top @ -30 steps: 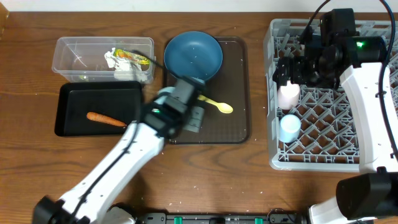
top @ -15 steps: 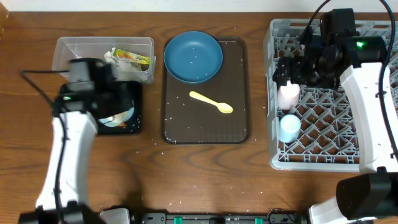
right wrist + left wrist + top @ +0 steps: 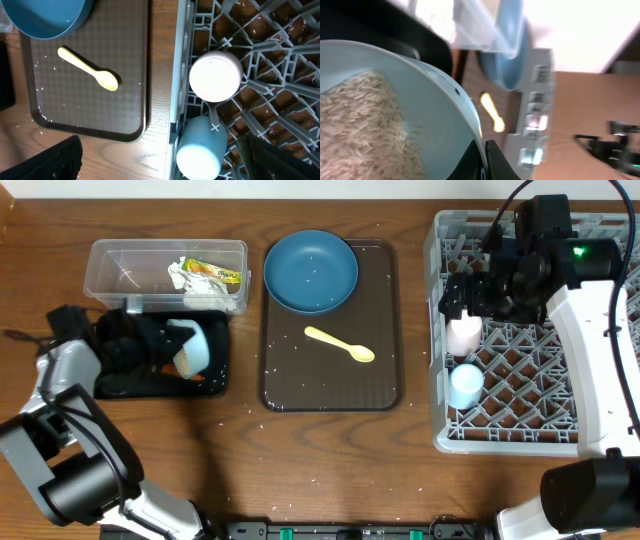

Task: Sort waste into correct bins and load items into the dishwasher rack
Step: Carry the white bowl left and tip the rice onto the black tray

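Small white bowl (image 3: 192, 346), holding rice grains (image 3: 355, 122), tilts over the black tray (image 3: 214, 383), rim clamped by the left hand (image 3: 484, 159); right hand (image 3: 463, 292) spread apart above the dishwasher rack (image 3: 530, 395).

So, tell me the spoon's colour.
Pale yellow; the spoon shows best in the right wrist view.

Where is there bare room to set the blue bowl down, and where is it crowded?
Bare: in the dishwasher rack, the middle and near cells right of the light-blue cup, and the brown tray in front of the yellow spoon. Crowded: the rack's left column, with that cup and the pink cup, and the black tray, under the tilted small bowl.
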Robot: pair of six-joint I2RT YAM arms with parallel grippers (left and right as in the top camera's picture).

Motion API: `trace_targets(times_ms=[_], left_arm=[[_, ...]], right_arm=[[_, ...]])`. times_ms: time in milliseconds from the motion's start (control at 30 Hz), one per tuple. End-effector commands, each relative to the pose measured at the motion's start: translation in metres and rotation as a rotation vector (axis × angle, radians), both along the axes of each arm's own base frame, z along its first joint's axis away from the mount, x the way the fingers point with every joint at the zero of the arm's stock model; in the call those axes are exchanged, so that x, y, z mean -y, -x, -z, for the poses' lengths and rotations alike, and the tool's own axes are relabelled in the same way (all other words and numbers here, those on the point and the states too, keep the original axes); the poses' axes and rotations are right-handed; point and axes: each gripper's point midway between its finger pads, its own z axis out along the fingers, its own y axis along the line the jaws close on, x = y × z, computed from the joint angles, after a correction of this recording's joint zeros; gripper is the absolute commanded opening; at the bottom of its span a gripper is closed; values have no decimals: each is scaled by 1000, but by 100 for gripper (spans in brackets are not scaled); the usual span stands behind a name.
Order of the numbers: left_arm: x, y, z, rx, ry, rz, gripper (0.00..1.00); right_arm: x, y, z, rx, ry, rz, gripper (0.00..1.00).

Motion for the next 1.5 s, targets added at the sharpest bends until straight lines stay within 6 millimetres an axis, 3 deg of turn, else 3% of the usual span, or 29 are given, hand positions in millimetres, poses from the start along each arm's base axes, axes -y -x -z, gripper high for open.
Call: trace_targets(times_ms=[0, 200, 667, 1467], left_arm=[[-8, -3, -32, 119, 141, -8, 6], [-14, -1, -66, 235, 303, -10, 6], [-35, 3, -66, 153, 369, -95, 6], [-35, 3, -67, -127, 585, -182, 6]], right_arm=[[0, -1, -11, 35, 1, -11, 99], [0, -2, -11, 38, 0, -11, 99], [0, -2, -11, 38, 0, -11, 99], [0, -1, -11, 35, 1, -11, 99]])
